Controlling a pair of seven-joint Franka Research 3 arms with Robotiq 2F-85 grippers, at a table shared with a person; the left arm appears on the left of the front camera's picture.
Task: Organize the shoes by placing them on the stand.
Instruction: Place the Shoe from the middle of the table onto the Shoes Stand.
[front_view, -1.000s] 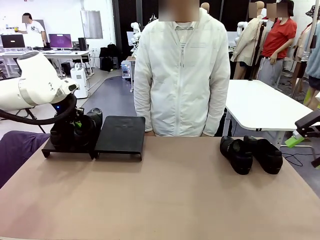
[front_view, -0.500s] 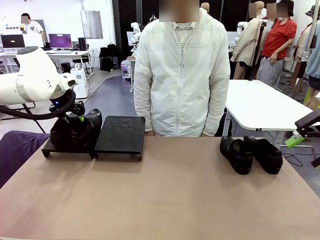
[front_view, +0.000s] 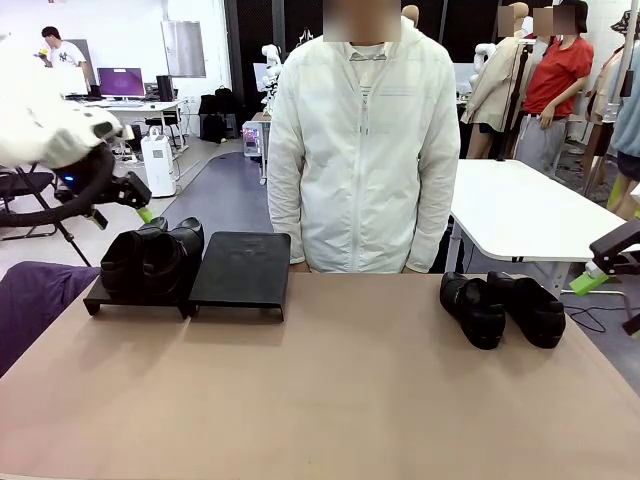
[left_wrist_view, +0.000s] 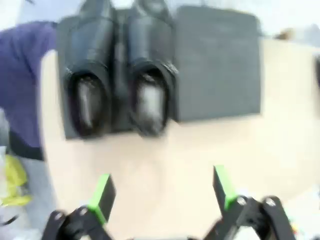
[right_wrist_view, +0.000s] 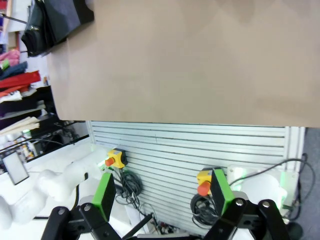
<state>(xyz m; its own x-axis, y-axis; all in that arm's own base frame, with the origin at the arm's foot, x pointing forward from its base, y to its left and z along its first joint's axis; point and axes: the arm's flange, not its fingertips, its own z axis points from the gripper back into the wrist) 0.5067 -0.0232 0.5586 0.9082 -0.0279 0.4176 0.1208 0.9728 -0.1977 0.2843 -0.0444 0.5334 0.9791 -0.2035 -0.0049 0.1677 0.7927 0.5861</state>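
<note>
my left end effector (left_wrist_view: 162, 192) has let go and lifted to the upper left of the front view, jaws wide and empty; a second ago it sat low on the shoes. two shoes (front_view: 150, 262) rest side by side on the left panel of the stand (front_view: 240, 272), so half the job looks done. the other two shoes (front_view: 502, 308) wait on the desk (front_view: 320, 400) at right. my right end effector (right_wrist_view: 162, 192) hangs wide, empty.

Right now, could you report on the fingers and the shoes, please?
Left fingers open, empty; right fingers open, empty. Two shoes on stand, left panel; two shoes on table, right. Person stands at far side.
</note>
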